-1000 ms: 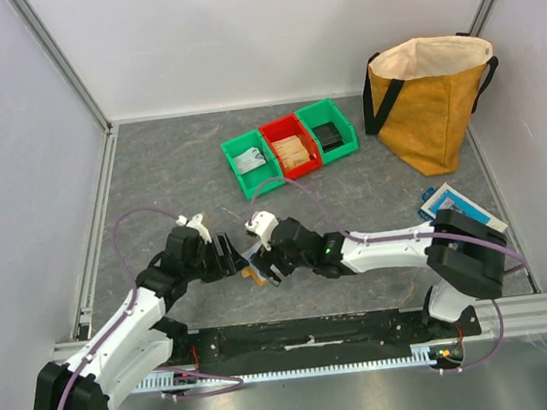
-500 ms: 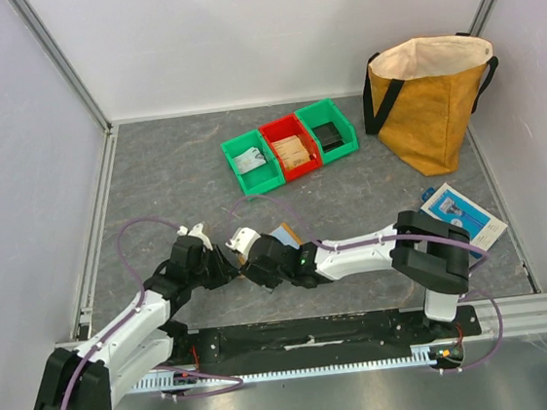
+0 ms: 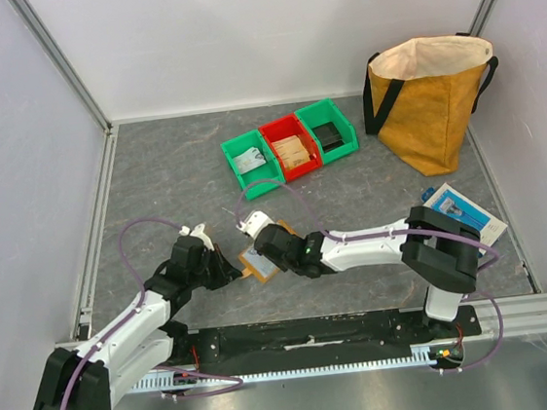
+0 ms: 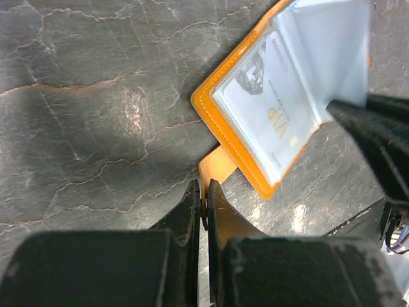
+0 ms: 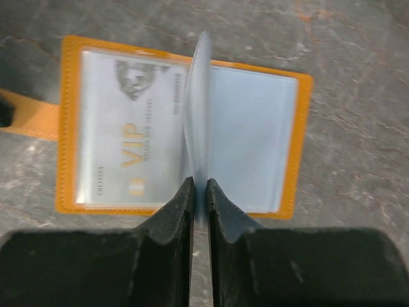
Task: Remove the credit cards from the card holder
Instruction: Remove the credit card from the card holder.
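The left gripper (image 4: 203, 192) and right gripper (image 5: 199, 188) are both pinching parts of the open card holder (image 5: 255, 144).

The left gripper is pressing its jaws almost together on the orange tab (image 4: 220, 167) that is sticking out of the holder's edge, with the holder just ahead of its fingertips. The right gripper, jaws a sliver apart, is squeezing a thin pale blue leaf (image 5: 199, 96) standing on edge along the fold; whether it is a card or a sleeve I cannot tell. The holder is lying flat on the grey table (image 4: 77, 128), spreading to both sides of the right fingers, with a white card (image 5: 128, 137) marked VIP showing in the panel on their left.
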You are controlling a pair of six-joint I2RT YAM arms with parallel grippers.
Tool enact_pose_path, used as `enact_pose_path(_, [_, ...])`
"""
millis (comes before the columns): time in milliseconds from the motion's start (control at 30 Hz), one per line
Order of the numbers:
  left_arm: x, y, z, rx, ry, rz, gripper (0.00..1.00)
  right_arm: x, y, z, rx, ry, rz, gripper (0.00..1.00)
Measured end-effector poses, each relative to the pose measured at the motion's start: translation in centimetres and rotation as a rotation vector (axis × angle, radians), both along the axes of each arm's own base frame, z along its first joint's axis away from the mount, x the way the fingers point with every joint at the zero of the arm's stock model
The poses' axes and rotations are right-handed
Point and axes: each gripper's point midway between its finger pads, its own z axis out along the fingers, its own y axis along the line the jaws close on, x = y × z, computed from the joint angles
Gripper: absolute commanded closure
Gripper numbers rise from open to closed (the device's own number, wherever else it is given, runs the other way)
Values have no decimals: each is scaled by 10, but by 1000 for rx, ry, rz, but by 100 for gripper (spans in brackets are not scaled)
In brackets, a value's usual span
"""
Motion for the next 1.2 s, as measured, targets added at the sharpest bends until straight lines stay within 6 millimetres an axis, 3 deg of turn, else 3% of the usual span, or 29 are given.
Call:
enact_pose_path(67, [-1, -1, 0, -2, 0, -4, 98, 8, -8, 4, 5, 2, -36, 77])
enact_pose_path(100, [0, -2, 1, -6, -7, -8, 98, 26, -27, 10, 15, 6, -133, 64])
enact_pose_path(200, [0, -3, 2, -7, -9, -10, 98, 35, -41, 12, 1, -4, -193, 50])
enact_pose_path(267, [-1, -3, 0, -4, -2, -13, 98, 39, -54, 13, -27, -8, -236, 45])
enact_pose_path(367, [-2, -3, -2, 1, 7, -16, 97, 38, -59, 18, -31, -5, -240, 44])
enact_pose_path(567, [-2, -2, -2, 7, 5, -11, 97, 25, -27, 44, 125, 49, -116, 39])
enact_pose_path(700, [-1, -2, 0, 6, -1, -10, 98, 14, -4, 45, 175, 93, -6, 34])
enact_pose_path(900, [-1, -2, -1, 9, 6, -10, 98, -1, 19, 22, 147, 141, 99, 32])
enact_pose_path(1067, [-1, -1, -1, 12, 6, -8, 98, -8, 22, 1, 117, 186, 125, 37])
enact_pose_path(1200, [0, -1, -1, 16, 4, -4, 98, -13, 22, -12, 104, 226, 134, 36])
